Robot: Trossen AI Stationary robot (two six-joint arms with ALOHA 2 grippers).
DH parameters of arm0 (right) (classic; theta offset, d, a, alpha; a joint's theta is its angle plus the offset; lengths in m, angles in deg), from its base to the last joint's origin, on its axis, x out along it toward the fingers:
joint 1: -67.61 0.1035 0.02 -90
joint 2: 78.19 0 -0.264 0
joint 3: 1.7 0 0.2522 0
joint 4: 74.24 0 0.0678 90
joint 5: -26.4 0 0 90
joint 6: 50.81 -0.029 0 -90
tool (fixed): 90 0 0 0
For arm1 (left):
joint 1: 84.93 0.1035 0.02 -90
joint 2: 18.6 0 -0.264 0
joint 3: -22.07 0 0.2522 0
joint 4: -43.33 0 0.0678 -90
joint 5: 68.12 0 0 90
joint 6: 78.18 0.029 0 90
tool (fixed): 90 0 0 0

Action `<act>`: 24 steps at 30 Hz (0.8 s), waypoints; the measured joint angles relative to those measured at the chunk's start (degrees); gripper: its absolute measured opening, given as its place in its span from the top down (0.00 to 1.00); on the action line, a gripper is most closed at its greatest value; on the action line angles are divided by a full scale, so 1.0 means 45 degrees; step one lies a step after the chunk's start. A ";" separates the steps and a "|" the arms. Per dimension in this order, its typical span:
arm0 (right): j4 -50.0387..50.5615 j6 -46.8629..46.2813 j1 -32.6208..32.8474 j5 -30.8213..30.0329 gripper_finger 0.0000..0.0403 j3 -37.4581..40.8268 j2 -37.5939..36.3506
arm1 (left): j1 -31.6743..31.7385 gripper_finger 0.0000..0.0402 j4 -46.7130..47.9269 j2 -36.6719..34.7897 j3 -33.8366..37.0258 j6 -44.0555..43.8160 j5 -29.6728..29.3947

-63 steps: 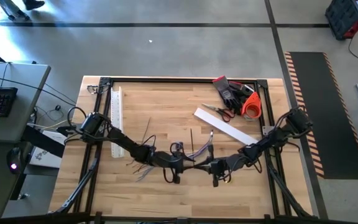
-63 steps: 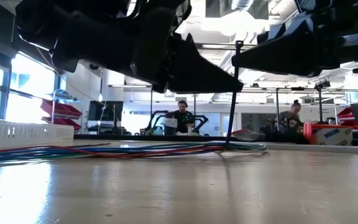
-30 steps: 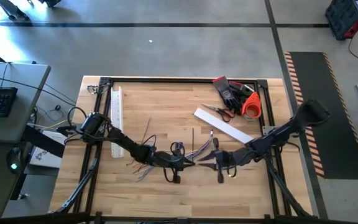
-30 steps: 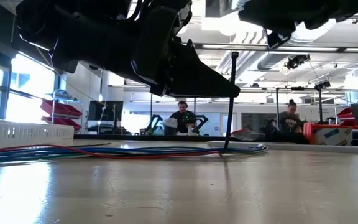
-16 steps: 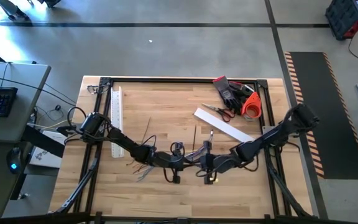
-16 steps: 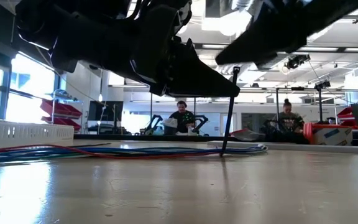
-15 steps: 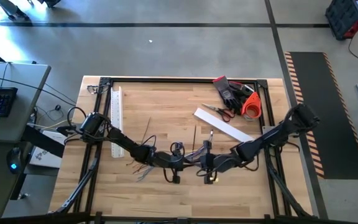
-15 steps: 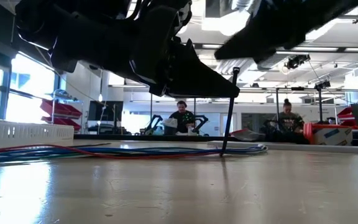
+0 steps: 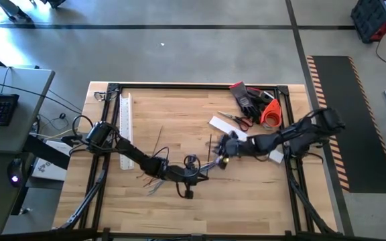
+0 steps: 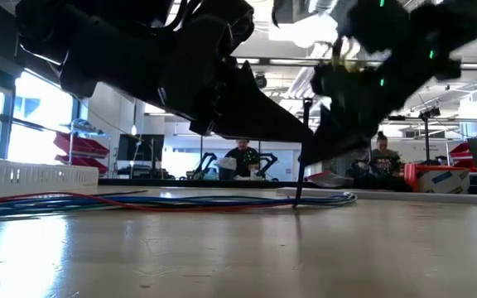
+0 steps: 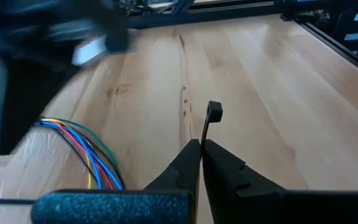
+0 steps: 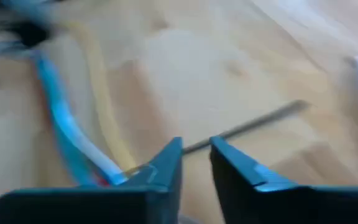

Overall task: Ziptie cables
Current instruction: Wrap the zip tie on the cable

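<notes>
My left end effector [image 9: 205,175] sits low over the middle of the worktop [image 9: 179,207], toward its near edge. Its fingers [image 11: 194,163] are pressed fully together, pinching one of the zipties [image 10: 299,149] so that the stiff dark strip stands almost upright, its square head at the top and its lower end down at the cables [image 10: 139,201]. From my left wrist, that head shows just past my closed fingertips.

My right end effector [image 9: 224,150] hangs above the worktop a little to the right of and farther back than the left one. Its fingers [image 12: 166,163] stand slightly apart with a narrow gap between them, and nothing is gripped there. From the right wrist I see blurred blue and yellow wires close beside those fingers, and another thin dark strip lying flat on the wood beyond them.

The cables lie in a loose bunch across the middle of the worktop, running left from the upright ziptie, with frayed ends spreading out near my left arm.

Scissors [image 9: 233,120], dark gloves [image 9: 246,99] and an orange tape roll [image 9: 269,114] rest at the far right corner.
</notes>
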 joint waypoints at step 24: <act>-0.3721 0.0869 -0.3198 0.3124 0.58 0.0127 0.3046 | -0.0043 1.00 0.0064 0.0005 0.0028 -0.0003 -0.0001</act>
